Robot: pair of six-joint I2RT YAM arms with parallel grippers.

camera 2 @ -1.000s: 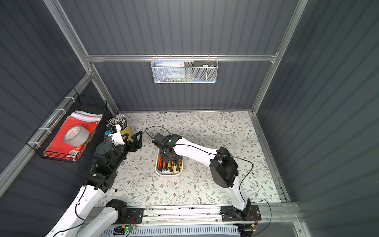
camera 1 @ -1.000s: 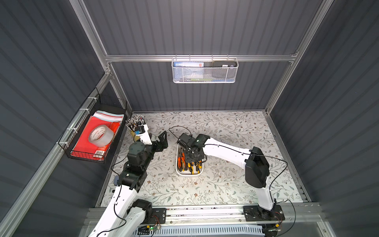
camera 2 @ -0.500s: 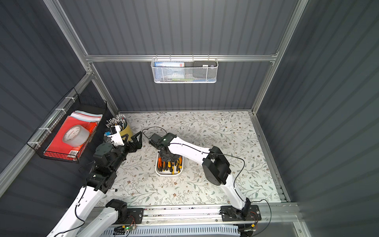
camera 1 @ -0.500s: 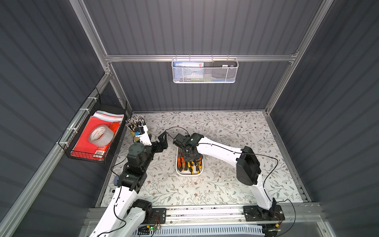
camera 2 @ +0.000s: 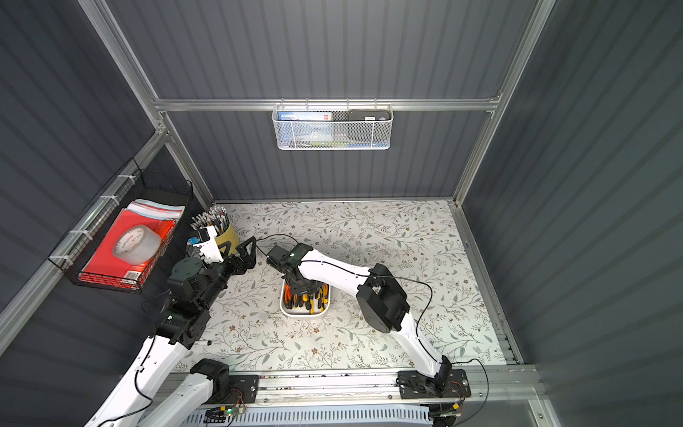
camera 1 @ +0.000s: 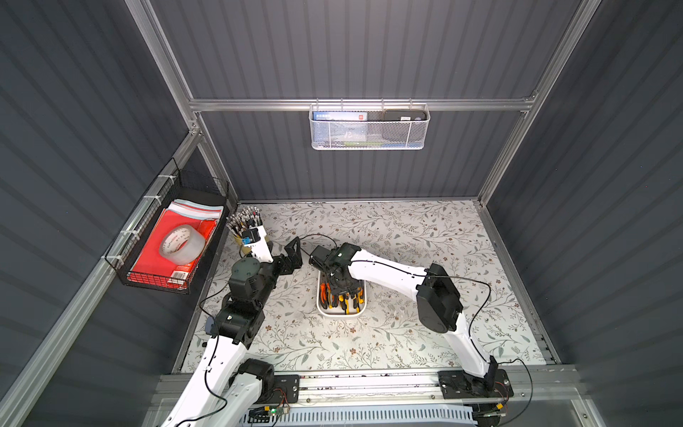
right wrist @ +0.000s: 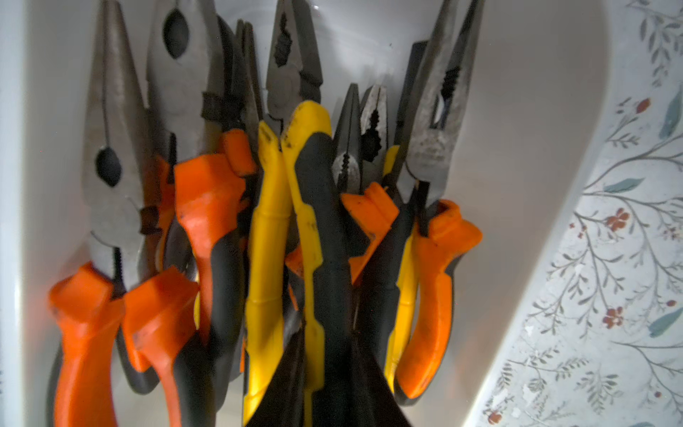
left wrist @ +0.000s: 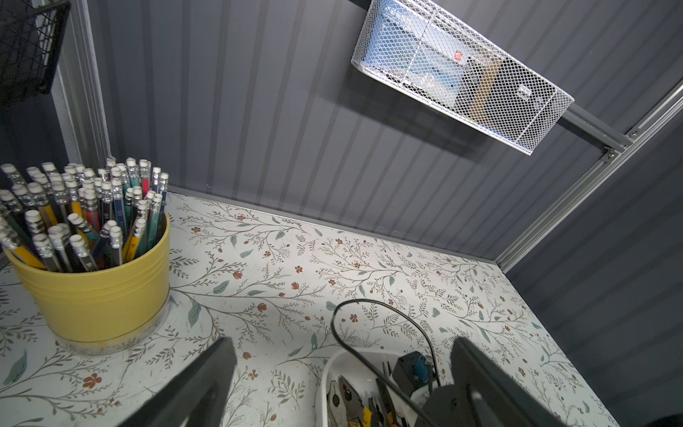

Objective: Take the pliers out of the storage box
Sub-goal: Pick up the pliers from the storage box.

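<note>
The storage box [camera 1: 340,314] [camera 2: 303,314], a shallow white tray, lies mid-table with several pliers [camera 1: 343,298] [camera 2: 307,298] side by side in it, handles orange-and-black or yellow-and-black. My right gripper [camera 1: 342,284] [camera 2: 301,283] reaches down into the box. In the right wrist view the right gripper [right wrist: 328,327] is shut on the black-and-yellow handle of the middle pliers [right wrist: 318,222], which still lie among the others. My left gripper [camera 1: 295,255] [left wrist: 343,347] hovers open just left of the box's far end [left wrist: 325,369], holding nothing.
A yellow cup of pencils [camera 1: 244,225] [left wrist: 96,295] stands at the table's back left, close to the left arm. A black wire basket [camera 1: 166,247] with tape hangs on the left wall, a white mesh basket [camera 1: 369,127] on the back wall. A black cable [left wrist: 369,303] loops over the box.
The right arm's elbow has swung leftward, and its gripper has settled deeper into the box and closed on a pliers handle. The left arm has barely moved.
</note>
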